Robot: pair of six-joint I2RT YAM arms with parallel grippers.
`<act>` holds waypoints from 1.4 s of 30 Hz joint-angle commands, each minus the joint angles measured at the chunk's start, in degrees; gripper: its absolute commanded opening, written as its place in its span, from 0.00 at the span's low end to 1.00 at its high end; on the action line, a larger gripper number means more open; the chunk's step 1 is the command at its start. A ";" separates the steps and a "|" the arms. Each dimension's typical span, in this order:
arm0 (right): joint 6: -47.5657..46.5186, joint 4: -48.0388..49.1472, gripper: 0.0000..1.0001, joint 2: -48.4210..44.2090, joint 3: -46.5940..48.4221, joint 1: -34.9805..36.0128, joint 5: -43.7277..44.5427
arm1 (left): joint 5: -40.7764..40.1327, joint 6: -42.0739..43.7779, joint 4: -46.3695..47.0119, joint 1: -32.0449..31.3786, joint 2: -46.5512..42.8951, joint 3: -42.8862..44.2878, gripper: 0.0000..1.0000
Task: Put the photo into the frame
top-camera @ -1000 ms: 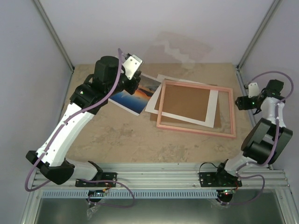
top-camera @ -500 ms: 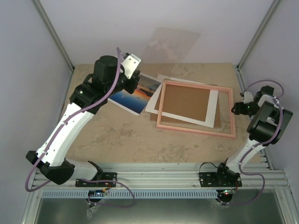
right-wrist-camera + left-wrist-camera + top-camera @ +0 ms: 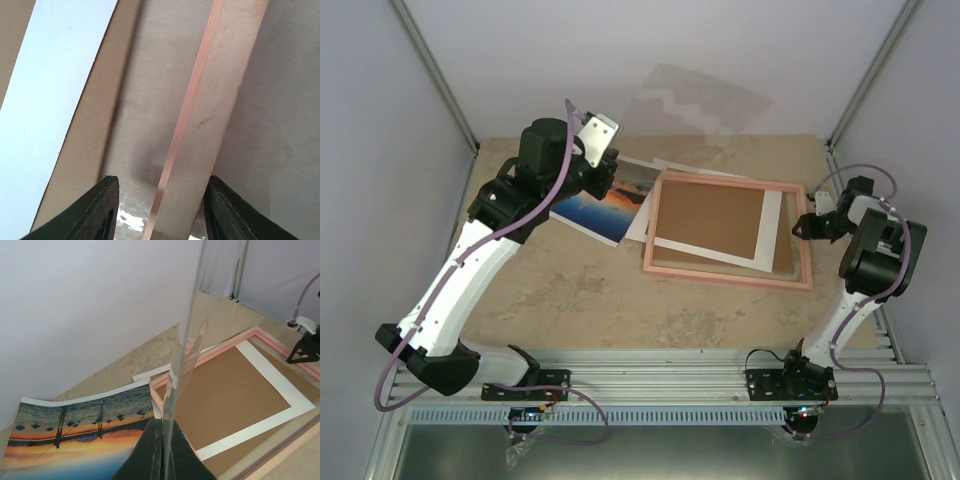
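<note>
On the counter point(image 3: 570, 300) the frame point(image 3: 725, 277) is lying flat, a brown board point(image 3: 710, 215) showing inside it; the photo point(image 3: 595, 210) is lying face up just beside its left rail, so the main step is, I judge, not yet done; the left jaws are pressing together on an upright clear sheet point(image 3: 705, 100); the right jaws are standing apart astride the right rail, not clamping it.
</note>
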 commanded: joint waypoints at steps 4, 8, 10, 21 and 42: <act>3.86 1.22 0.49 -0.40 -1.83 5.55 -5.05 | 5.53 -3.80 3.26 0.34 -1.15 -0.04 0.00; 3.59 0.54 0.59 -2.73 -1.87 5.95 -8.97 | 11.63 -4.86 4.01 0.37 -0.83 -0.17 0.00; 0.94 -0.18 0.68 -4.96 -1.31 5.00 -12.32 | 16.94 -4.58 5.07 0.38 -1.46 -0.46 0.00; -24.97 -19.16 0.95 -16.12 8.32 -0.27 -56.21 | 30.88 -3.18 3.64 0.44 -2.21 7.13 0.00; -25.78 -40.61 0.98 -12.41 18.53 12.57 -75.47 | 49.33 5.73 -3.07 0.51 -2.78 10.33 0.00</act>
